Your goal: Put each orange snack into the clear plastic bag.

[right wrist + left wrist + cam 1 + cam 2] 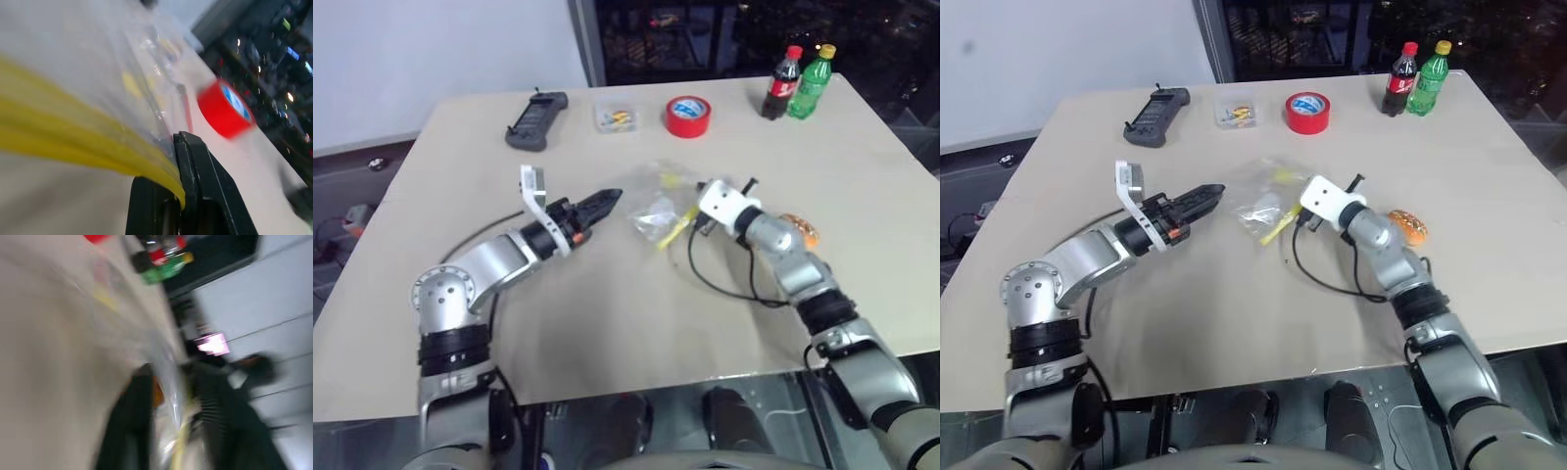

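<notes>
The clear plastic bag (654, 208) is held up over the middle of the table, with its yellow strip (73, 142) along one edge. My right gripper (177, 139) is shut on that yellow strip at the bag's right side. My left gripper (612, 199) points level at the bag's left edge. In the blurred left wrist view its fingers (127, 431) stand apart, with clear film showing between them. One orange snack (1408, 227) rests on the table just right of my right forearm.
At the back of the table are a black controller (536, 119), a small clear box (616, 118), a red tape roll (687, 116), a cola bottle (783, 83) and a green bottle (811, 81). A black cable (724, 284) loops below my right wrist.
</notes>
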Available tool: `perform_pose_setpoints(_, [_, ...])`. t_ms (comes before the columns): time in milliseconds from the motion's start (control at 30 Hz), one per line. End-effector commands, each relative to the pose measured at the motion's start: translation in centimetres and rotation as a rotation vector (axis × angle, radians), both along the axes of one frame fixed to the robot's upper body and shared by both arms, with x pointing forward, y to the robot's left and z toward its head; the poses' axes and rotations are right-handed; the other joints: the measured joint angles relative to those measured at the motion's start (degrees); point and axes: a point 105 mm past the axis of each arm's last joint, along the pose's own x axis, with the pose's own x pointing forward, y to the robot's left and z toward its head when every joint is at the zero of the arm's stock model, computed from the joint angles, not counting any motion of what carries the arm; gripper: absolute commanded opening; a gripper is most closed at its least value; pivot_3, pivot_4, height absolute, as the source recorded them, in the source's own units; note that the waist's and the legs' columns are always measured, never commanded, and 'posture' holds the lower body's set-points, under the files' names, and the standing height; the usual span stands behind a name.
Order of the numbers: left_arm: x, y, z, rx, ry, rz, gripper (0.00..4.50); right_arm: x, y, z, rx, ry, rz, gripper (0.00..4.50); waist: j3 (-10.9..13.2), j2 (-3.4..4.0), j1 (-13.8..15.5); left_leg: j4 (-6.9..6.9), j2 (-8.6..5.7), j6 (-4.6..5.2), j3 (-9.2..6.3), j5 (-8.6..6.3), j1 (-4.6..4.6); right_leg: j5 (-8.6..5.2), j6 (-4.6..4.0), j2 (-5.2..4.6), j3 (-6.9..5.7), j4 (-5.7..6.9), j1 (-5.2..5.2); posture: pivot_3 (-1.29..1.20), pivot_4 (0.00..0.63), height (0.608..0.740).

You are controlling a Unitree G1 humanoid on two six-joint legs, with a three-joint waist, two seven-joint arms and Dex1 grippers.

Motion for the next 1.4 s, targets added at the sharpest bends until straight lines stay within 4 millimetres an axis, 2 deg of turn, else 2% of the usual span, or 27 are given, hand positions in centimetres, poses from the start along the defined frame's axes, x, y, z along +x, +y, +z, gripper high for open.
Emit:
perform_pose_setpoints(33, [-2.0,-1.5,0.5,0.541,-0.396,-0.085,3.35,0.8,-0.6,2.8,-0.078,0.005,-0.021,0.00,0.03,0.01,-0.24,-0.04,0.01,0.00,0.06,0.00,-0.02,0.00,-0.01,0.00,0.06,0.03,-0.08,0.00,0.150,0.740])
perform_pose_setpoints(67, [-2.6,-2.0,0.6,0.637,-0.499,-0.124,3.67,1.0,-0.9,2.8,-0.100,0.025,-0.031,0.00,0.06,0.06,-0.22,-0.17,0.04,0.00,0.23,0.00,-0.05,0.01,-0.03,0.02,0.23,0.02,-0.19,0.00,0.150,0.740])
perform_pose_setpoints(100, [-3.2,-2.7,0.9,0.716,-0.624,-0.159,3.67,1.2,-1.2,3.0,-0.108,0.044,-0.047,0.00,0.08,0.10,-0.07,-0.27,0.05,0.00,0.42,0.00,-0.06,0.01,-0.03,0.01,0.38,0.02,-0.31,0.00,0.150,0.740])
perform_pose_setpoints(200, [-3.9,-4.2,1.4,0.900,-0.803,-0.219,3.67,1.6,-1.0,3.7,-0.128,0.080,-0.070,0.00,0.09,0.09,0.21,-0.37,0.11,0.01,0.46,-0.01,-0.12,0.03,-0.06,0.03,0.38,-0.15,-0.35,0.00,0.150,0.740])
perform_pose_setpoints(333, [-2.6,-6.0,2.1,1.065,-0.997,-0.121,3.67,1.6,0.2,4.4,-0.146,0.112,-0.063,0.00,0.11,0.09,0.36,-0.40,0.15,0.02,0.45,-0.01,-0.14,0.05,-0.08,0.04,0.36,-0.21,-0.36,0.00,0.150,0.740])
perform_pose_setpoints(400, [-2.1,-6.5,2.1,1.110,-1.037,-0.098,3.67,1.5,0.8,4.6,-0.145,0.120,-0.056,0.00,0.12,0.08,0.29,-0.39,0.15,0.02,0.45,-0.01,-0.16,0.06,-0.08,0.04,0.35,-0.22,-0.36,0.00,0.150,0.740])
perform_pose_setpoints(567, [-1.3,-8.3,0.2,1.219,-1.100,-0.109,3.67,1.4,2.1,5.0,-0.132,0.136,-0.039,0.00,0.12,0.08,0.17,-0.42,0.15,0.04,0.43,-0.02,-0.22,0.06,-0.08,0.07,0.34,-0.25,-0.44,0.00,0.150,0.740])
perform_pose_setpoints(933, [0.0,-8.9,-0.3,1.313,-1.122,-0.057,3.67,1.1,3.1,5.2,-0.126,0.143,-0.023,0.00,0.12,0.08,0.05,-0.25,0.15,0.04,0.40,-0.02,-0.46,0.06,-0.07,0.07,0.31,-0.05,-0.70,0.00,0.150,0.740])
perform_pose_setpoints(1033, [0.1,-9.2,-0.2,1.303,-1.140,-0.061,2.80,1.1,3.1,5.2,-0.127,0.140,-0.026,0.00,0.11,0.07,-0.03,-0.04,0.14,0.03,0.41,-0.01,-0.83,0.06,-0.07,0.07,0.33,0.18,-1.04,0.00,0.150,0.740])
perform_pose_setpoints(1233, [0.6,-8.9,0.1,1.311,-1.162,-0.042,0.01,1.2,2.8,5.2,-0.133,0.128,-0.042,0.00,0.12,0.07,-0.08,-0.01,0.13,0.03,0.42,-0.01,-0.91,0.07,-0.07,0.07,0.33,0.22,-1.10,0.00,0.150,0.740])
perform_pose_setpoints(1400, [1.6,-7.4,0.6,1.287,-1.129,0.018,0.01,1.1,2.2,5.4,-0.184,0.092,-0.038,0.00,0.12,0.07,-0.06,0.01,0.13,0.03,0.42,-0.01,-0.91,0.07,-0.07,0.07,0.33,0.24,-1.11,0.00,0.150,0.740])
